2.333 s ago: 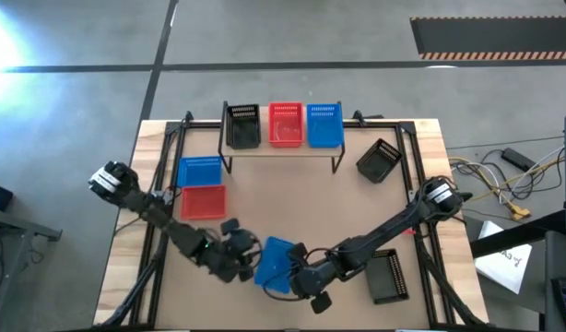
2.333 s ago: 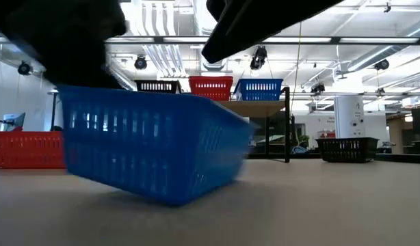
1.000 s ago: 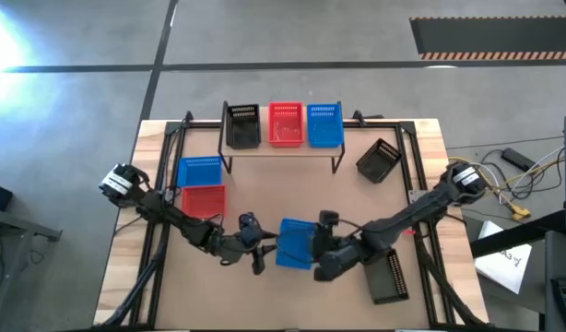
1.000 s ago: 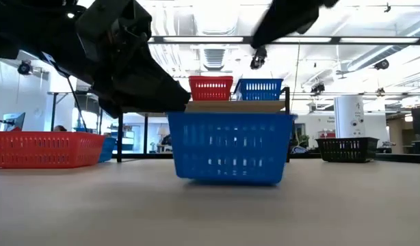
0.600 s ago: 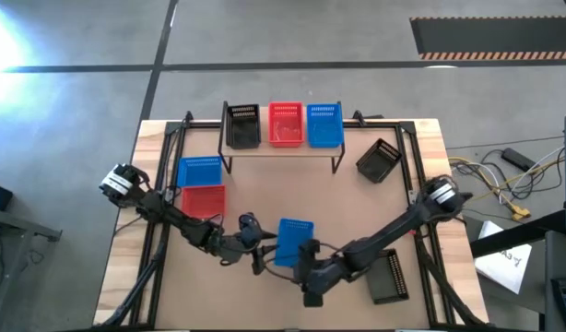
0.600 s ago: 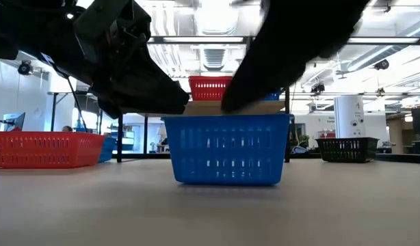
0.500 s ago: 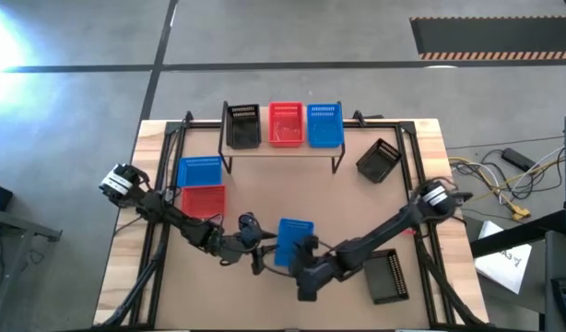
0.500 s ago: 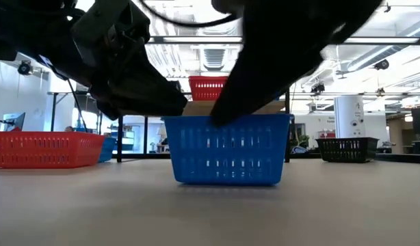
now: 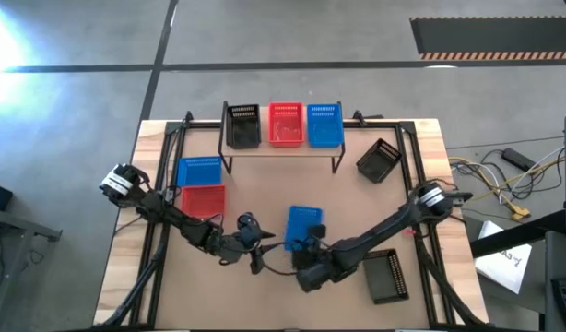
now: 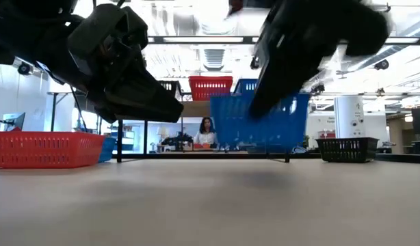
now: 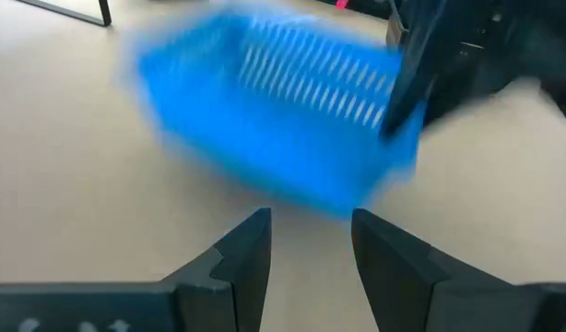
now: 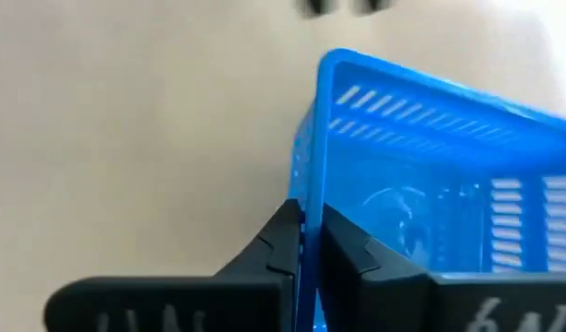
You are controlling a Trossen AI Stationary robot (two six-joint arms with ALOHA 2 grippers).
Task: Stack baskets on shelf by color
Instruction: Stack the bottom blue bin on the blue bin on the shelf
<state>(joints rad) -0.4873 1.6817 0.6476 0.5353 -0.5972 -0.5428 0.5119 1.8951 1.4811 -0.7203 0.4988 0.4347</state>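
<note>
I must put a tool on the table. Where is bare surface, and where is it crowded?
Bare table lies between the shelf and the lifted blue basket, and left of the tilted black basket. It is crowded low in the middle, where the left end effector and right end effector meet.

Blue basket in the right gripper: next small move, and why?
Probably carry it toward the shelf and over the blue basket on the shelf. The right gripper is shut on the wall of the lifted blue basket, which hangs clear of the tabletop in the low view. The left gripper is open nearby, holding nothing.
</note>
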